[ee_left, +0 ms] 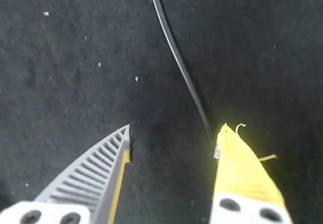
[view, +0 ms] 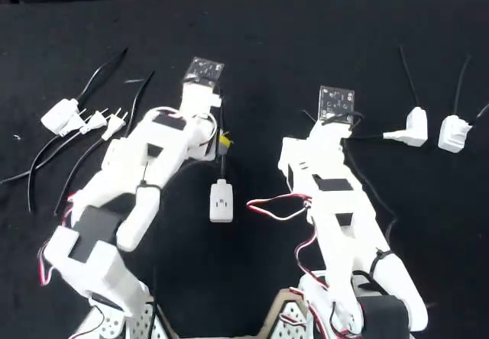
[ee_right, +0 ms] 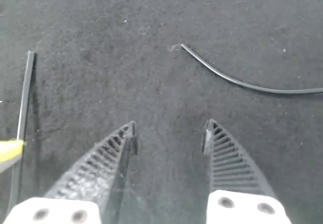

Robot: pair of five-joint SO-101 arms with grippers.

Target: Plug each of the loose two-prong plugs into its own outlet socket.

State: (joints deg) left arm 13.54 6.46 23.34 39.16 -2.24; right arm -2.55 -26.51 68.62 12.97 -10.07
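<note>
Noting left gripper (ee_left: 175, 129) and right gripper (ee_right: 169, 125) both spread and empty: shift the left so the black cord (ee_left: 179, 62), lying at its yellow finger (ee_left: 239, 168), sits centred before closing.

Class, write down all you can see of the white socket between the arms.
The socket is a small white block, plastic-looking, rounded, with two dark slots on top. It lies flat on the black cloth, nothing plugged in. A thin black cord runs from its far end toward the left gripper.
</note>
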